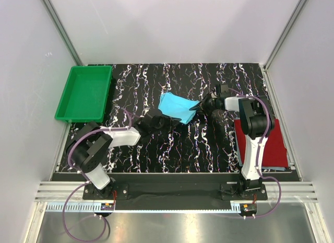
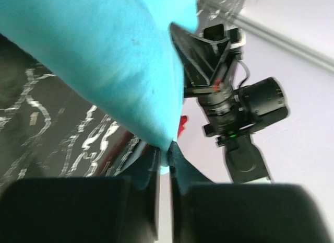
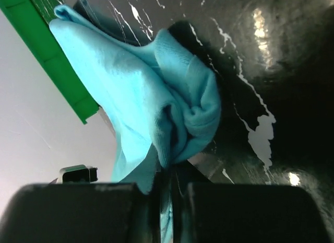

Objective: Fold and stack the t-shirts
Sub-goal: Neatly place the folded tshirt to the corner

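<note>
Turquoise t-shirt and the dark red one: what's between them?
Top view: the right arm and right gripper, shut on the turquoise t-shirt, stand between it and the dark red t-shirt.

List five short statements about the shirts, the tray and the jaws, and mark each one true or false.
1. The left jaws and the right jaws both pinch the turquoise t-shirt. True.
2. The dark red t-shirt lies in the green tray. False: it lies folded on the table at the right edge, beside the right arm.
3. The green tray sits at the table's far left corner. True.
4. The right jaws stand wide open above the cloth. False: they are closed on a bunched fold of turquoise cloth.
5. The turquoise t-shirt is stacked on the dark red t-shirt. False: the two are apart, with the turquoise one mid-table.
</note>
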